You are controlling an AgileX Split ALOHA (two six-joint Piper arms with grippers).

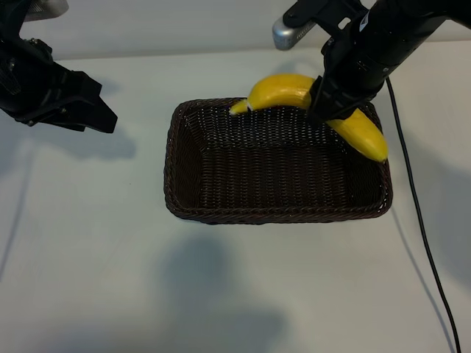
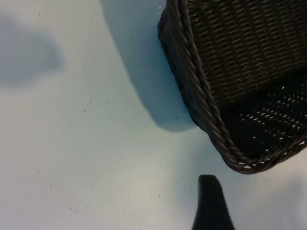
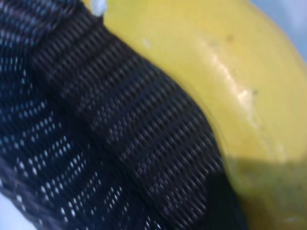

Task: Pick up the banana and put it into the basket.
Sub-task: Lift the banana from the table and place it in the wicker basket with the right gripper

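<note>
Bright yellow curved banana (image 1: 283, 90) (glossy) clamped in right tool (image 1: 324, 110) over dark wicker basket (image 1: 280, 213); left tool (image 1: 88, 110) parted, empty.

One banana (image 1: 283, 90). One basket (image 1: 221, 213). Two robot arms, each with one gripper: left gripper (image 1: 96, 110) and right gripper (image 1: 324, 110). One table (image 1: 88, 257). One black cable (image 1: 423, 243) on the table at the right.

Basket (image 1: 221, 213) interior open from above over its near and left parts — far-right rim blocked by banana (image 1: 283, 90) and right gripper (image 1: 324, 110).
</note>
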